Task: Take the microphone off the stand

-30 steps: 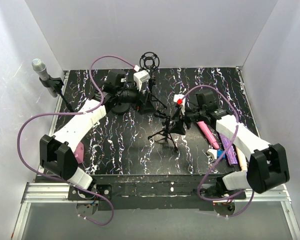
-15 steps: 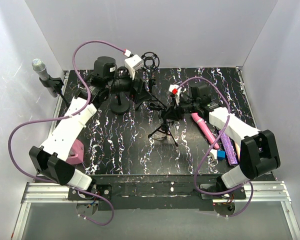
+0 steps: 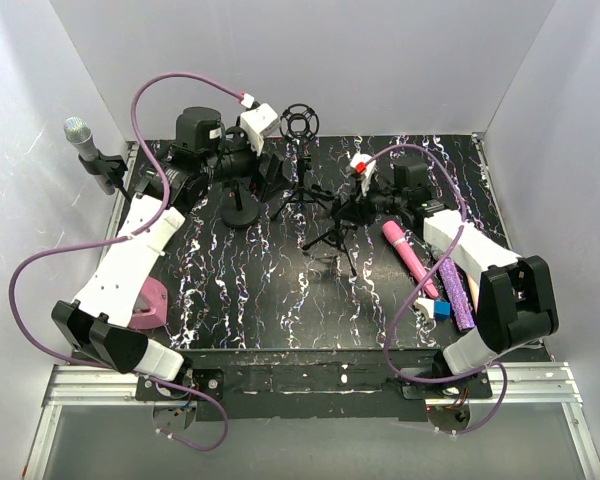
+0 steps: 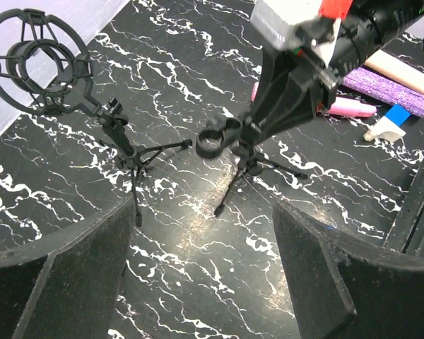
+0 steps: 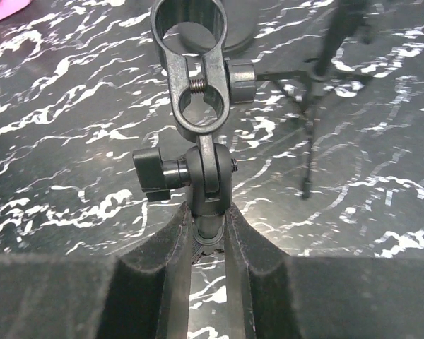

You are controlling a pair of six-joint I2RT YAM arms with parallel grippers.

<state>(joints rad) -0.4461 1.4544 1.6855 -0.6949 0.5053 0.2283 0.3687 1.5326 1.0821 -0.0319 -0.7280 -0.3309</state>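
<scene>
**Top external view.** The grey microphone with a silver mesh head [image 3: 80, 140] sits tilted in a black clip stand [image 3: 113, 182] at the far-left edge of the black white-veined table [image 3: 230, 300], close to the left wall. Both grippers are well apart from it. The left gripper [image 3: 272, 178] hangs over the far middle of the table. It is just beside a black round-base stand [image 3: 238, 212] and near a black shock-mount ring on a tripod [image 3: 300, 122]. The right gripper [image 3: 342, 213] is at a small black tripod stand with ring clip [image 3: 330, 242]. A pink cylindrical object [image 3: 410, 258], a purple glittery strip [image 3: 458, 295] and a small blue block [image 3: 442, 308] lie to the right. A pink object [image 3: 150, 303] lies near the left arm.

**Left wrist view.** The left gripper [image 4: 198, 282] has its foam-padded fingers [image 4: 56, 282] spread wide, with nothing between them. Below are the shock-mount ring [image 4: 35, 63] and the small tripod stand [image 4: 215, 141]. The right gripper [image 4: 258, 127] grips that stand's stem.

**Right wrist view.** The right gripper [image 5: 208, 244] is clamped on the stem of the small tripod stand [image 5: 198, 106], just beneath its pivot joint. The ring clip above it holds nothing.
</scene>
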